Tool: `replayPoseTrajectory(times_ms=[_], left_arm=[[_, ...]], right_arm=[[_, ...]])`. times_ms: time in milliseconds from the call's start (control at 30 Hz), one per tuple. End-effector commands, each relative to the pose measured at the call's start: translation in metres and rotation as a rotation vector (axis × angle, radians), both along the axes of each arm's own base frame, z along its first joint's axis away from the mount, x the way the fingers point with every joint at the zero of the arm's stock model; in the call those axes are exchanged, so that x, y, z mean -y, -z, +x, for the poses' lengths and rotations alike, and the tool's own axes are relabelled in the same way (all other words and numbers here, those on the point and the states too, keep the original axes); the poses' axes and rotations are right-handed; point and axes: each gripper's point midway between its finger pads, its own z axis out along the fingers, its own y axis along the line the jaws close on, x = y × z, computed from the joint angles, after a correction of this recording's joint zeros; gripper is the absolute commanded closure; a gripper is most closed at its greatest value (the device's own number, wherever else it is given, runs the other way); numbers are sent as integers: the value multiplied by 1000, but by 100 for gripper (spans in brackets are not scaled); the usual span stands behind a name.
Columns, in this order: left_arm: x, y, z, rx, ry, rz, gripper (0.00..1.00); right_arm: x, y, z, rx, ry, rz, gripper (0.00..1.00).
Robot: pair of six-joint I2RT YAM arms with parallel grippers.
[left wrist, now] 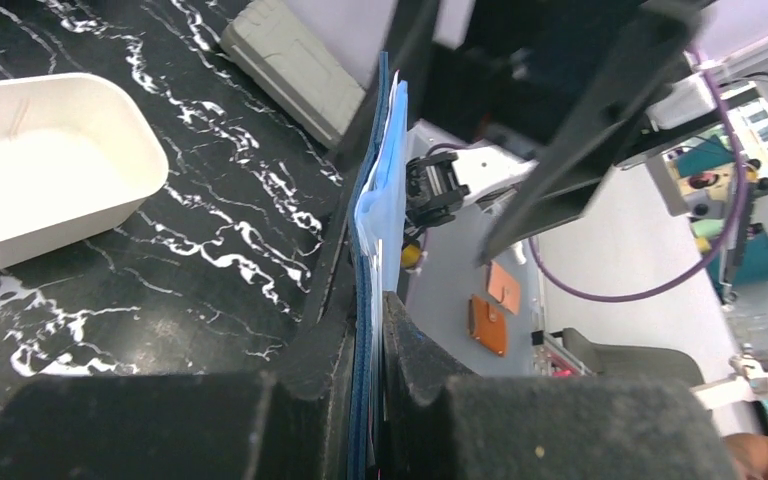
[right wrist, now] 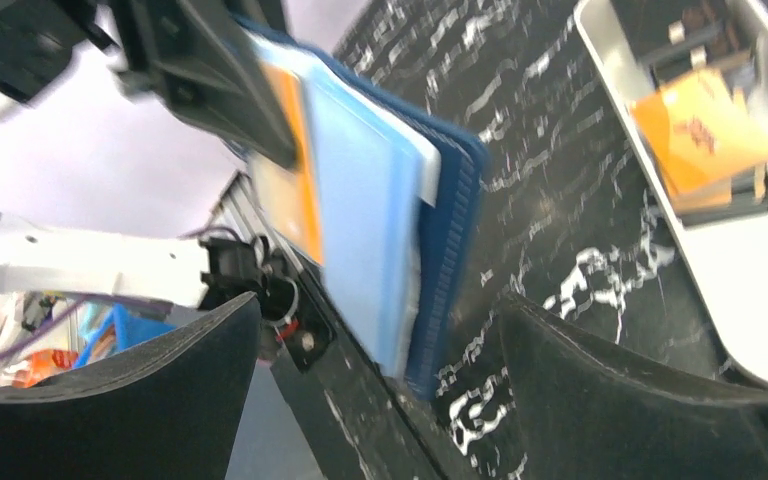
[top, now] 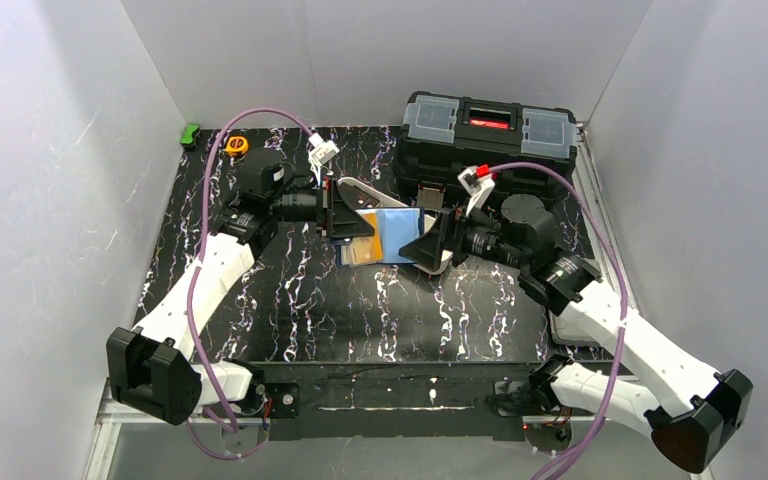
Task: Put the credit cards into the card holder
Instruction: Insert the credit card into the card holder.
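Your left tool is clamped shut on one edge of the small navy-blue folding card holder, and in the left wrist view both fingers press flat against the fabric. The card holder hangs open above the black, white-veined tabletop, near the middle of the overhead frame. Its light blue lining faces up and to the right.

An orange-yellow plastic card lies against that lining. One end of it is covered by a left tool finger, so you cannot tell how far it is tucked in.

Your right tool has its fingers spread wide apart and grips nothing. In its own wrist view the lower edge of the card holder sits in the gap between them and appears to touch neither finger. From overhead, the right tool is just right of the card holder.

A long white oblong plastic tray rests on the tabletop at the right of the right wrist frame. It holds another orange card stacked on a dark card.

At the upper centre of the overhead frame you can see a big black plastic toolbox, and a round yellow tape measure lies at the upper left.
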Motion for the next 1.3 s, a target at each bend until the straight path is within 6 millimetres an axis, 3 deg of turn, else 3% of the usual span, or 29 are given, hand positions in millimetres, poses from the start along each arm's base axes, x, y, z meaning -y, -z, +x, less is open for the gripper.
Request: replayPoseTrajectory(times_ms=[0,167,300,400,467,500,533,633,667,700,800,900,1067,1267], left_arm=[[3,-34,-10,13,85,-101,98],[3,-39,-14,6,112,-122,97],[3,-36,-17,-8,127,-127,97],[2,-34,-19,-8,130,-125,97],[2,-32,-20,-10,132,-124,95],[2,-31,-20,-6,133,-123,92],[2,-29,-19,-3,127,-115,81],[-5,-14,-3,58,1,-10,60],[-10,-9,6,100,-68,45,48],[-14,-9,13,144,-126,77,39],[-22,-14,24,232,-206,113,30],[-21,-14,25,241,-220,123,3],[-13,-16,18,335,-214,158,2],[-5,-1,10,380,-195,222,2]], right_arm=[[-5,-2,-5,33,-56,37,8],[-12,-18,-10,73,-107,97,17],[-23,-36,-14,99,-169,180,34],[-31,-41,-16,80,-215,220,55],[-33,-39,-17,58,-230,225,78],[-33,-39,-18,51,-231,225,88],[-33,-38,-18,48,-229,224,97],[-26,-39,-19,69,-206,201,99],[-24,-39,-19,77,-196,182,99],[-22,-38,-18,80,-184,160,99],[-17,-37,-15,79,-153,125,99],[-21,-40,-15,70,-169,120,99],[-30,-39,-10,44,-169,103,99],[-35,-37,-11,43,-163,65,99]])
